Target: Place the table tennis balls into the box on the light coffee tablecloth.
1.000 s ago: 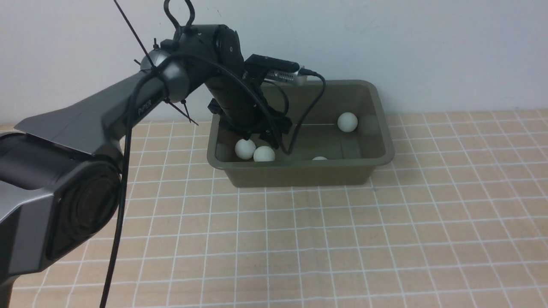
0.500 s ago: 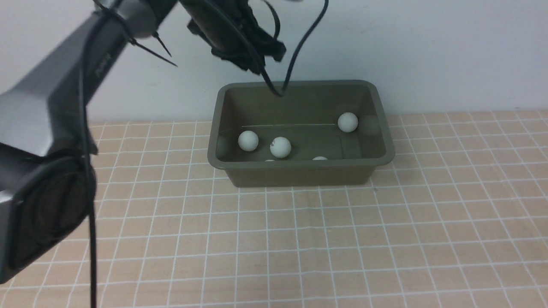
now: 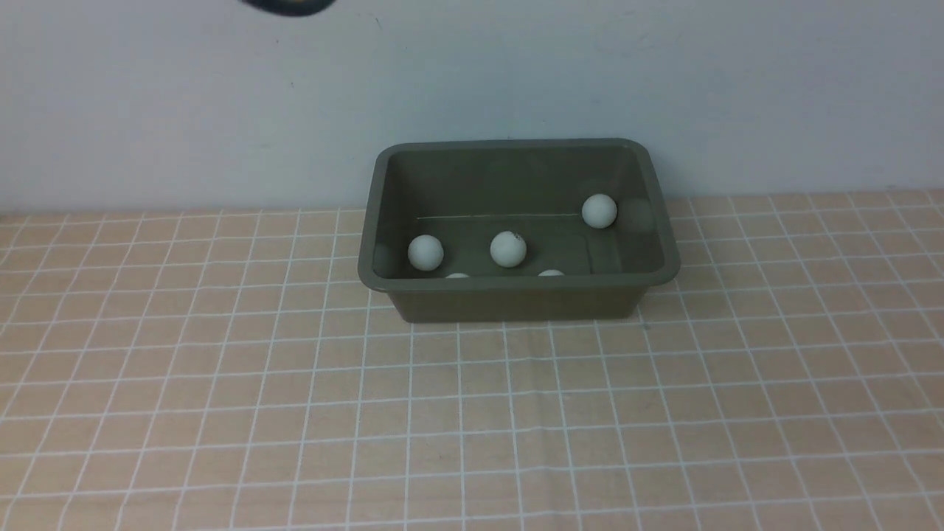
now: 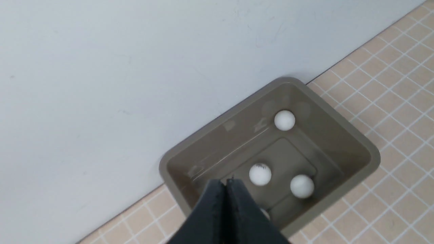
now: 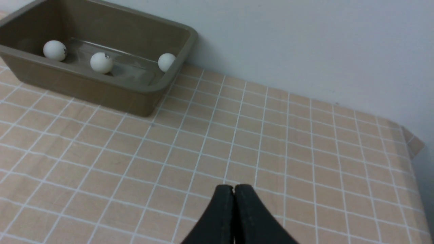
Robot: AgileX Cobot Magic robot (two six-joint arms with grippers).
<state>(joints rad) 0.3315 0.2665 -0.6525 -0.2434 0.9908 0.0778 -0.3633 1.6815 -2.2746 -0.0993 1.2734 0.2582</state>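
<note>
The olive-green box [image 3: 516, 299] stands on the light coffee tablecloth [image 3: 472, 413] against the wall. Several white table tennis balls lie inside it: one at the left [image 3: 425, 252], one with a dark mark in the middle [image 3: 508, 248], one at the far right [image 3: 599, 210], and two more peek over the near rim [image 3: 457, 276] [image 3: 551, 273]. My left gripper [image 4: 226, 182] hangs high above the box, shut with nothing in it. My right gripper [image 5: 233, 187] is shut and empty over the bare cloth, well away from the box [image 5: 101, 84].
A pale wall [image 3: 472, 88] rises right behind the box. The tablecloth's far right corner and edge [image 5: 412, 142] show in the right wrist view.
My left arm has lifted up and out of the front view, and its gripper has shut. The marked ball has rolled to the right along the box floor.
</note>
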